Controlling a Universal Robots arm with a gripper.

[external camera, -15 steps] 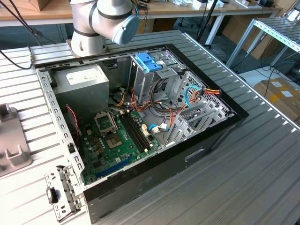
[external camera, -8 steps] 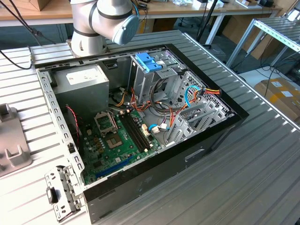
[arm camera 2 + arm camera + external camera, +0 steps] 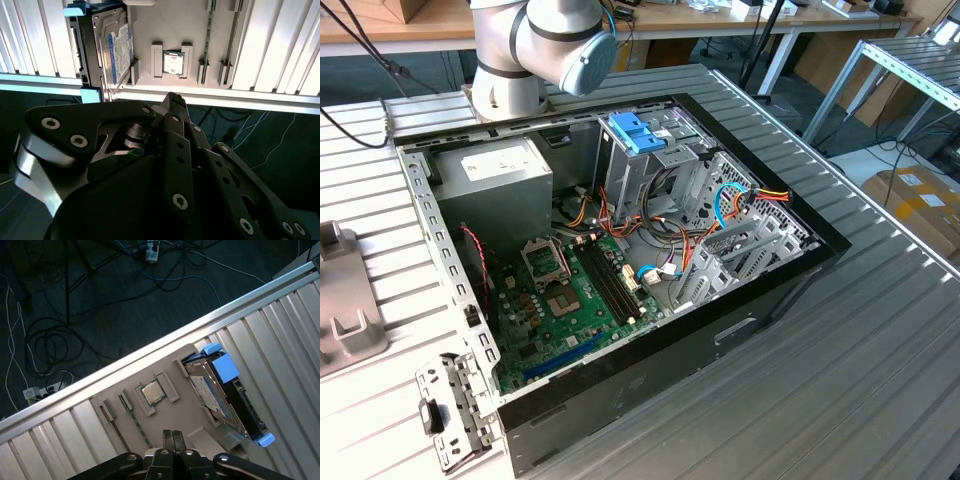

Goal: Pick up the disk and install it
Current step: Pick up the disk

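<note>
The disk [image 3: 114,47] is a silver-grey drive with a white label, clipped in a light-blue frame. It stands on edge in a slot of a grey holder plate [image 3: 165,22] on the ribbed table. In the first wrist view the disk [image 3: 216,390] sits at one end of that holder plate [image 3: 127,407]. My gripper [image 3: 173,434] hangs above the plate's edge, apart from the disk, shut with nothing between its fingers. The second wrist view shows the gripper [image 3: 172,98] over the table's rim, beside the disk.
A small square chip [image 3: 152,392] lies in the holder next to the disk. Cables trail on the dark floor [image 3: 75,315] beyond the table. In the exterior view the open computer case [image 3: 790,275] holds a drive cage with blue tabs [image 3: 638,130], a power supply [image 3: 495,180] and a green motherboard [image 3: 570,300].
</note>
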